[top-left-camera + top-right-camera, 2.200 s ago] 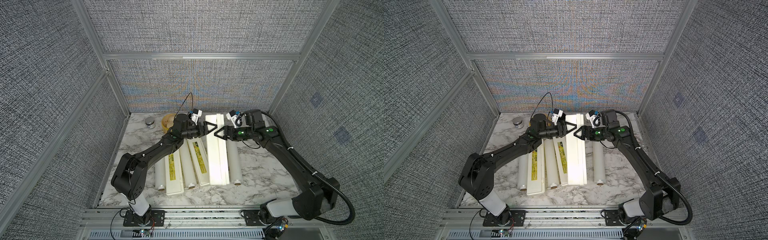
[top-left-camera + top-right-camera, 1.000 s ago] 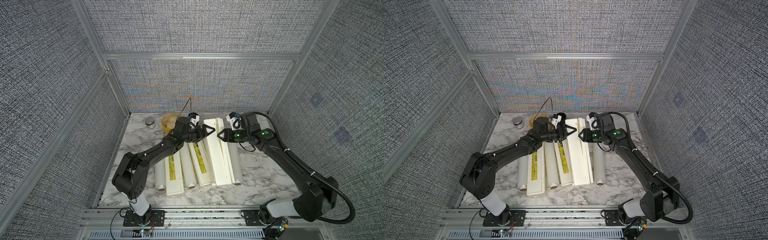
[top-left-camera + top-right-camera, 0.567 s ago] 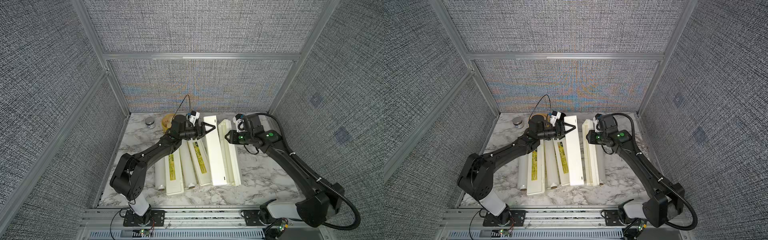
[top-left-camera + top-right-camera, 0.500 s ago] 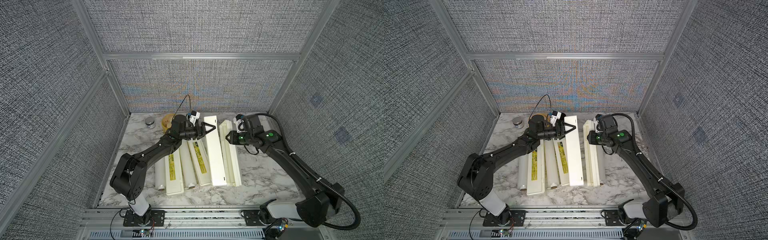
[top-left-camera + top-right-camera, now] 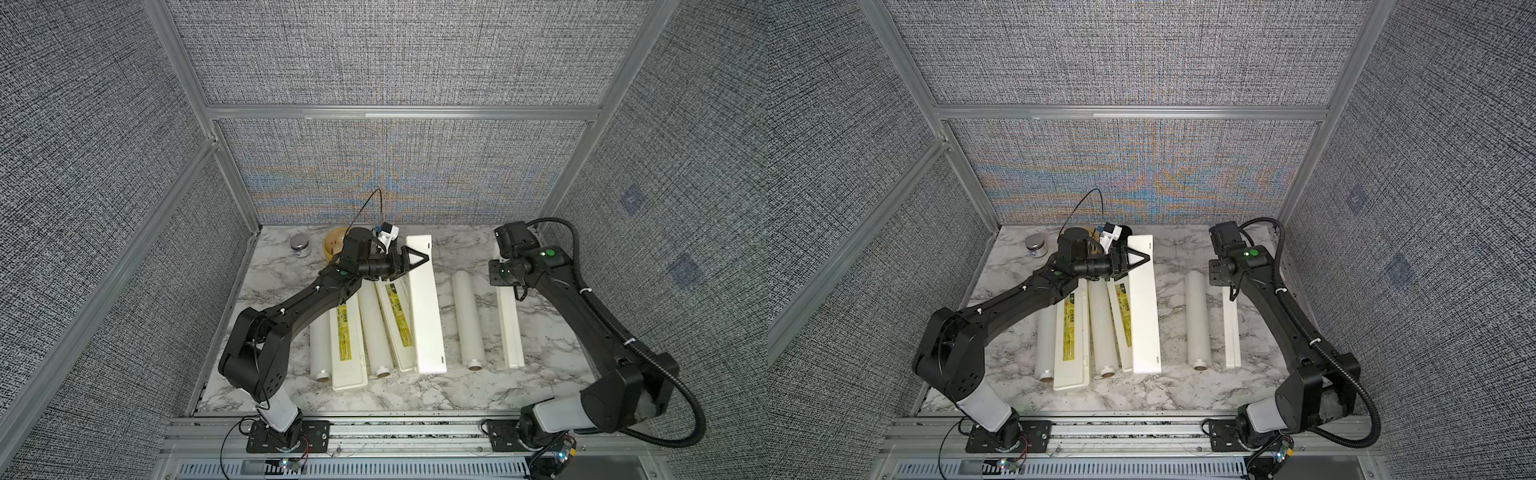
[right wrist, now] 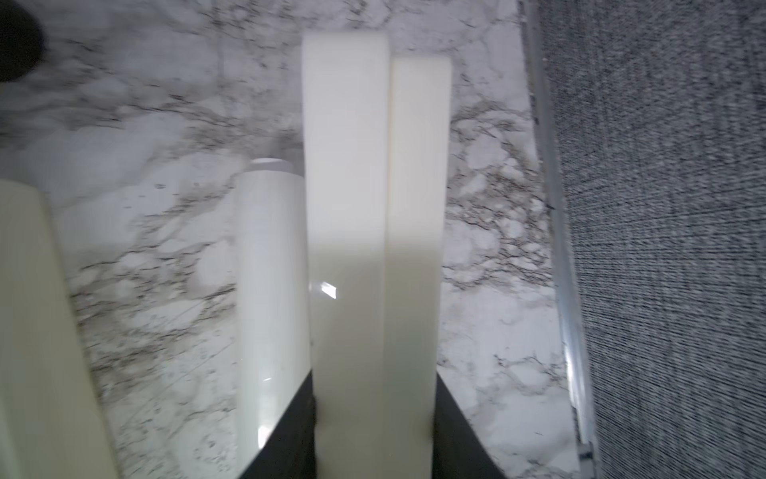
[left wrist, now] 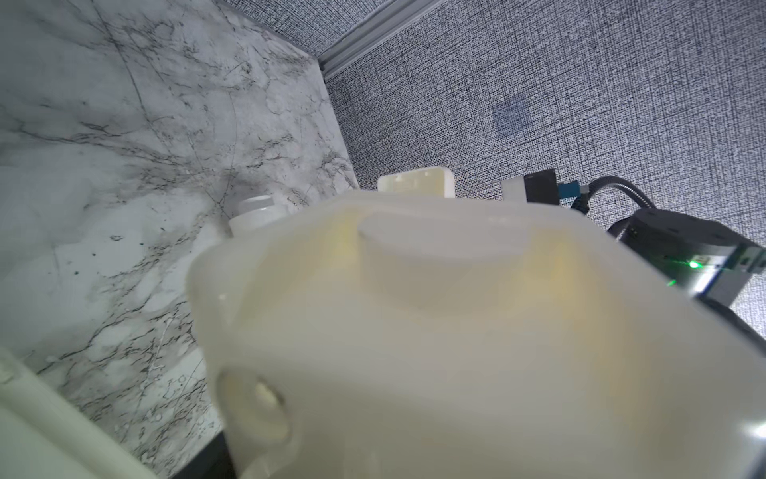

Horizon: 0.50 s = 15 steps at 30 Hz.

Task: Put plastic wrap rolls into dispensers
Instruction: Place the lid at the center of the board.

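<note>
Two grippers, one box lying apart for loading.
Our right gripper (image 6: 373, 435) pinched the far end of a narrow box (image 5: 510, 328), a loose roll (image 5: 468, 320) near it; we judged the box already open to take the roll. Left gripper (image 5: 415, 259) stood wide at the middle box (image 5: 424, 324), grip unclear. The rail (image 6: 551, 207) lay near the narrow box; bare table (image 5: 446, 316) lay between roll and middle box.

Bare marble (image 5: 448, 324) lane between middle dispenser (image 5: 424, 316) and lone roll (image 5: 467, 320); slimmer gap before rightmost dispenser (image 5: 510, 328).
</note>
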{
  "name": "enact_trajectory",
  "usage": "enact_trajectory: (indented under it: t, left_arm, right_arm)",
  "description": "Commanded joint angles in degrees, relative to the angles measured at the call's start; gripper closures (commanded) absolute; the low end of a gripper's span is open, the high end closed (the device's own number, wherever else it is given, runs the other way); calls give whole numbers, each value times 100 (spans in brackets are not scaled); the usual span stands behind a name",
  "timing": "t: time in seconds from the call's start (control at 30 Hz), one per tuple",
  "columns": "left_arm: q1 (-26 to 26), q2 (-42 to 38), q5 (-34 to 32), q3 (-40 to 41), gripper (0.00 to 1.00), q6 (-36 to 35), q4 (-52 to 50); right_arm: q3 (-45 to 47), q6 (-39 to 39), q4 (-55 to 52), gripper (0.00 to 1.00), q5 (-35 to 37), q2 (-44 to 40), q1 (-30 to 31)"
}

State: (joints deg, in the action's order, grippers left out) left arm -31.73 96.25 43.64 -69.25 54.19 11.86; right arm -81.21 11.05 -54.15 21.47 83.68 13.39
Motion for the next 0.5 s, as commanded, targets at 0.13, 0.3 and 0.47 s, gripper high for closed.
enact_trajectory:
  t: [0.13,0.3,0.47]
  left_arm:
    - [2,135,-36,-26,40,36,78]
    - [8,253,11,-55,40,161,176]
    - [3,271,-35,-9,40,179,168]
  right_arm:
    - [108,-920,461,63,1140,800,-493]
    - [15,-1167,857,63,1423,1690,-642]
    - [-243,-1008,854,62,1418,2401,-523]
